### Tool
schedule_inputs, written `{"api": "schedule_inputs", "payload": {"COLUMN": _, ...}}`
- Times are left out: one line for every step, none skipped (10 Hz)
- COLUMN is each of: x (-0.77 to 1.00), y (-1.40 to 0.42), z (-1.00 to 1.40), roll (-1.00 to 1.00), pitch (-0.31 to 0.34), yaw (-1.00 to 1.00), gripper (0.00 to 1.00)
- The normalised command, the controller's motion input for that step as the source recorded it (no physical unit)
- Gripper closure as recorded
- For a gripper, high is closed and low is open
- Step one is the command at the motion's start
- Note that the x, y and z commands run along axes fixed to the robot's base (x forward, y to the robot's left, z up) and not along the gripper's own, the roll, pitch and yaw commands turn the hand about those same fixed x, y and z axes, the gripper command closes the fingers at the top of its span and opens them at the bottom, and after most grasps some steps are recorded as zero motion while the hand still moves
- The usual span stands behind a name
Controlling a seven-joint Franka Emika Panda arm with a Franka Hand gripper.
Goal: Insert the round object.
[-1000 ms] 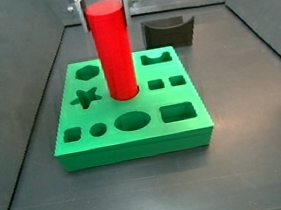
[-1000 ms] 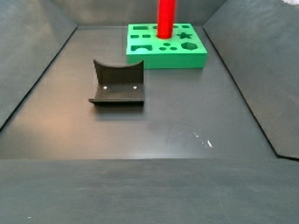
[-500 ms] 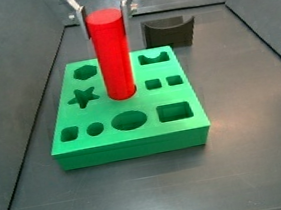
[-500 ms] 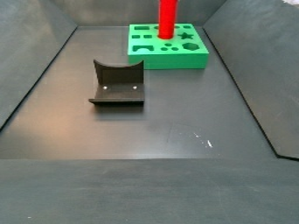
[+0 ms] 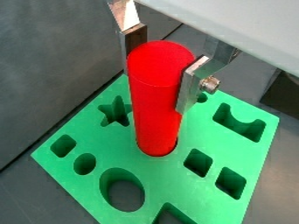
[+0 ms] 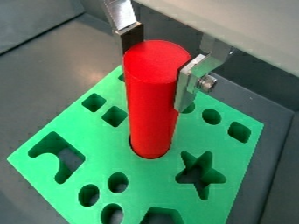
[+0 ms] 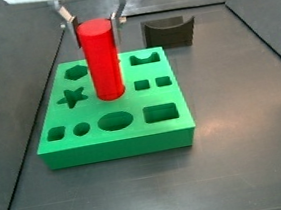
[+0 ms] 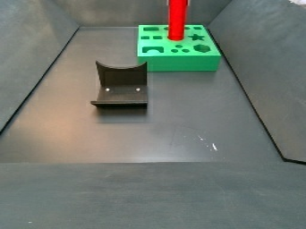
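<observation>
Where the gripper (image 5: 163,63) appears in both wrist views, its two silver fingers (image 6: 193,80) press against opposite sides of the round object (image 5: 158,101), clamped on it near the flat upper end. The red cylinder stands upright, and its lower end sits in a round opening near the middle of the green block (image 5: 76,136); how deep it reaches cannot be told.

Only the wrist views show the finger contact closely. They also show the block's cut-outs in detail: a star-shaped hole (image 6: 198,170), small square holes (image 5: 198,160), round holes (image 6: 117,182) and an arch-shaped recess (image 5: 239,122).

In a side view the gripper (image 7: 93,18) hangs above the block (image 7: 115,142) with the cylinder (image 7: 100,61) rising from the block's middle row, just beside the star hole (image 7: 77,95). This view shows the dark notched block (image 7: 171,31) on the floor behind the green block, apart from it.

A side view from the opposite end shows what the others do not: the fixture (image 8: 120,85) standing near the middle of the dark floor (image 8: 156,134), well apart from the green block (image 8: 180,49), which lies at the far end with the red cylinder (image 8: 177,20) upright on it. The fingers are cut off there.
</observation>
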Motion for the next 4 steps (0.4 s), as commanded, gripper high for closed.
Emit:
{"api": "schedule_inputs", "payload": {"x": -0.02, "y": 0.03, "z": -0.14, "roll": -0.03, "pitch": 0.0, "yaw": -0.09, "gripper": 1.0}}
{"api": "schedule_inputs", "payload": {"x": 0.0, "y": 0.03, "z": -0.12, "roll": -0.02, "pitch": 0.0, "yaw": -0.06, "gripper": 1.0}}
{"api": "schedule_inputs", "payload": {"x": 0.0, "y": 0.09, "z": 0.0, "roll": -0.09, "pitch": 0.0, "yaw": -0.01, "gripper": 1.0}}
{"api": "schedule_inputs", "payload": {"x": 0.0, "y": 0.0, "z": 0.0, "roll": 0.0, "pitch": 0.0, "yaw": 0.0, "gripper": 1.0}}
